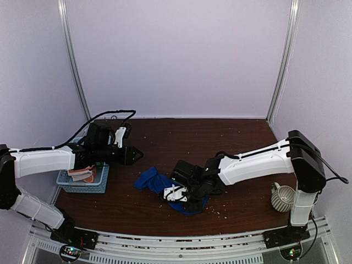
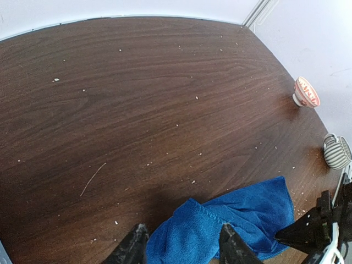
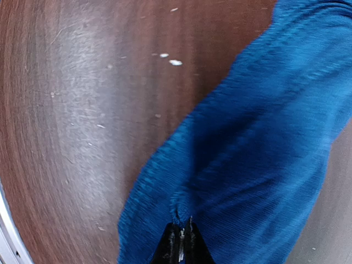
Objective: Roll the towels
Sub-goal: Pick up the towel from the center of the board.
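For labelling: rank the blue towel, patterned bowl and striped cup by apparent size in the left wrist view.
1. Largest by far: blue towel.
2. The striped cup and patterned bowl look alike; the cup is nearer, so unranked.

A dark brown wood-grain table (image 1: 181,137) fills the floor of the booth. Behind its far edge rises a plain, pale lilac back wall (image 1: 176,55). A left wall (image 1: 27,71) and a right wall (image 1: 324,66) of the same matte colour close in the table's two sides. At each far corner of the table stands a slim silver metal post, the left post (image 1: 75,66) and the right post (image 1: 281,66), both leaning outward in the overhead view. Along the table's near edge runs a slotted aluminium rail (image 1: 181,247). Pale crumbs (image 2: 56,80) speckle the tabletop. The light is soft and even, with a dull sheen on the wood.
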